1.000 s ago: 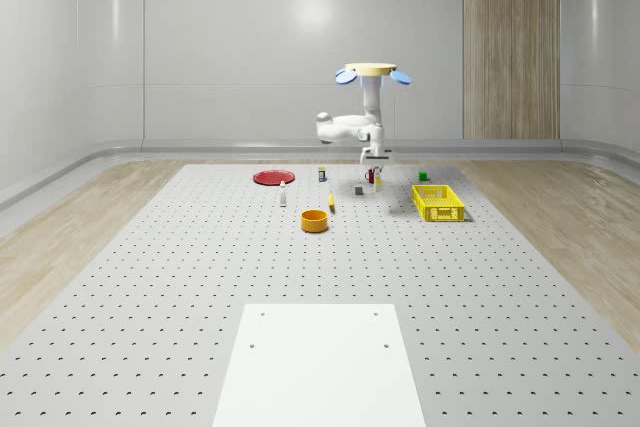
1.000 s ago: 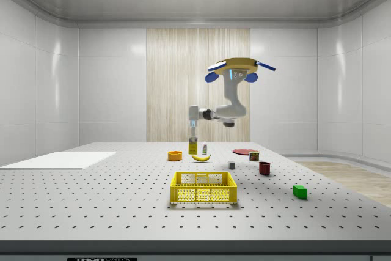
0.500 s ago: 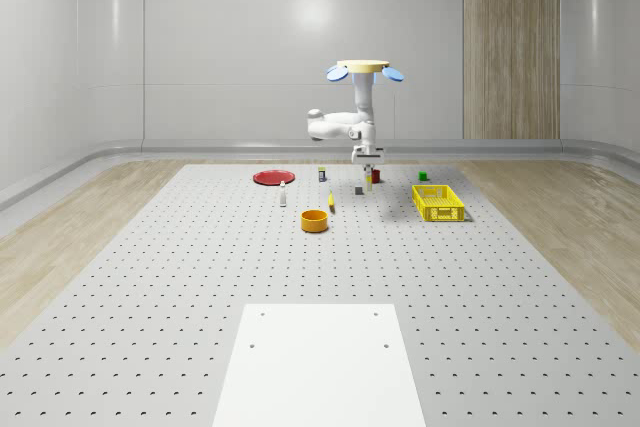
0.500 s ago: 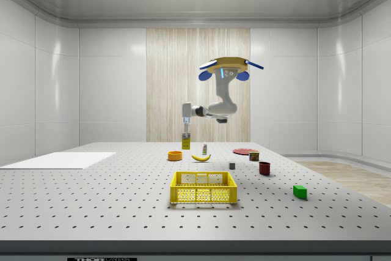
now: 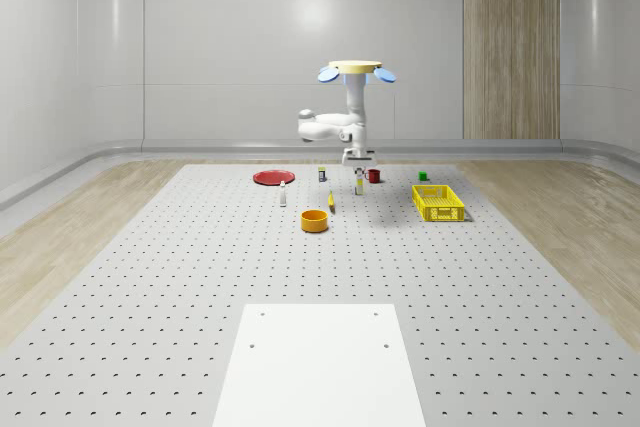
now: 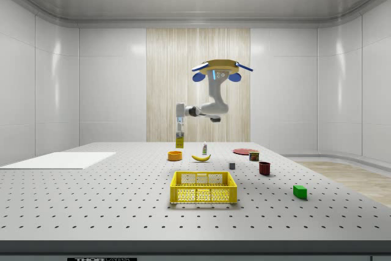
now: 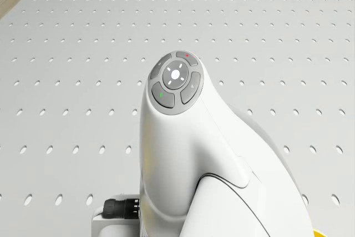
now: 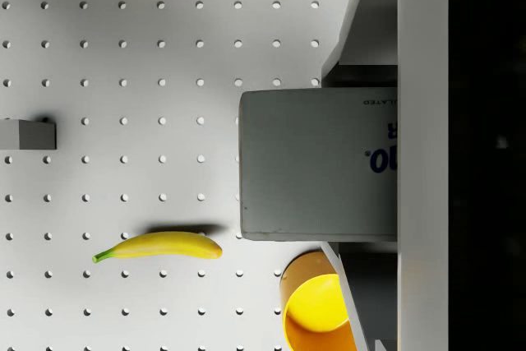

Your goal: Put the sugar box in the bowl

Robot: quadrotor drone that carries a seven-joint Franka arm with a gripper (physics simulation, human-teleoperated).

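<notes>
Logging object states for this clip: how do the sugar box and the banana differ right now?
The sugar box is boxy, grey-faced in the wrist view, held aloft in the tool. The banana is curved, yellow, lying on the table. Both are near the bowl.

Tabletop [image 5: 150, 287]: pale grey, perforated with rows of holes.
White sheet [image 5: 320, 362]: flat at the whole-scene view's near edge.
Bowl [image 5: 315, 220]: orange, mid-table.
Banana [image 5: 331, 203]: just beside the bowl.
Yellow basket [image 5: 438, 202]: toward the whole-scene view's right.
Red plate [image 5: 273, 177]: far side.
Red cup [image 5: 373, 175], green block [image 5: 423, 176], small bottle [image 5: 283, 195]: apart, far half.
Grey block [image 6: 232, 165]: near the cup.
</notes>
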